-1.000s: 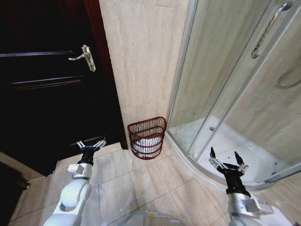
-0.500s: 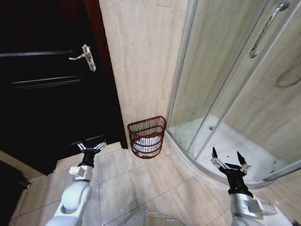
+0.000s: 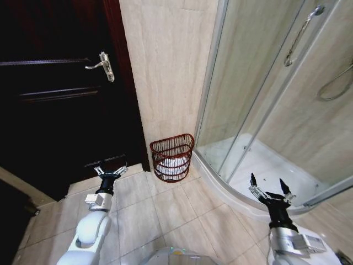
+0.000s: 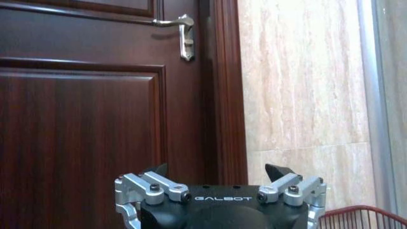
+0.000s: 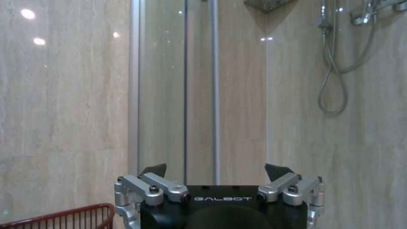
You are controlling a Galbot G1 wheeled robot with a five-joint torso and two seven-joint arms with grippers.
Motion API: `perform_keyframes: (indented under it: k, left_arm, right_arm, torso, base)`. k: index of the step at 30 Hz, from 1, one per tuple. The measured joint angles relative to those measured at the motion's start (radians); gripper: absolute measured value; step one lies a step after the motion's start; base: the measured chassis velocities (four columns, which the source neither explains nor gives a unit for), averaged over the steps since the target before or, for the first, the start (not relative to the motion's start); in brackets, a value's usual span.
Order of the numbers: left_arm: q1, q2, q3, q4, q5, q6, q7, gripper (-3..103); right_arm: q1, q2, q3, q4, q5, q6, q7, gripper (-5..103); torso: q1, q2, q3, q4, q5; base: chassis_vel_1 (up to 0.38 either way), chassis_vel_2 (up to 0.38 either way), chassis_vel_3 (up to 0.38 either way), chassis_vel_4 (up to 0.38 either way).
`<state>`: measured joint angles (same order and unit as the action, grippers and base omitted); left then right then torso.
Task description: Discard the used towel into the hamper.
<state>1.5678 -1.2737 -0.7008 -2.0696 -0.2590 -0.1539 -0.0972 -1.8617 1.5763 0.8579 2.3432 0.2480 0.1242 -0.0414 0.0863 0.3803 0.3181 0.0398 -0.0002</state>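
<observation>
The hamper [image 3: 172,157], a dark red-brown open-weave basket, stands on the floor against the beige tiled wall, between the door and the shower. A white towel [image 3: 171,164] lies inside it, seen through the ribs. My left gripper [image 3: 110,170] hangs open and empty low on the left, short of the hamper; its rim [image 4: 362,212] shows in the left wrist view. My right gripper [image 3: 270,186] is open and empty low on the right, in front of the shower tray. The hamper's rim [image 5: 60,217] also shows in the right wrist view.
A dark wooden door [image 3: 55,105] with a metal lever handle [image 3: 102,64] stands on the left. A curved glass shower enclosure [image 3: 265,99] with a raised white tray [image 3: 265,165] takes up the right. Beige floor tiles [image 3: 165,215] lie open before the hamper.
The whole head view has shifted slightly, so the camera has moved. Both grippers sit a little lower in the picture and stay open.
</observation>
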Motion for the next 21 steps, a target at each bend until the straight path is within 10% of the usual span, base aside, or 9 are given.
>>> perform_keyframes:
  k: [21]
  left_arm:
    - [0.021,-0.017,0.005,-0.009,0.031,-0.017,0.000,100]
  right_arm:
    - [-0.008,-0.016,0.014,-0.028,0.023,0.042,0.005,100]
  torso:
    - [0.000,0.000,0.000,0.0000,0.0003]
  base:
    - [-0.087,-0.230,0.087,0.225]
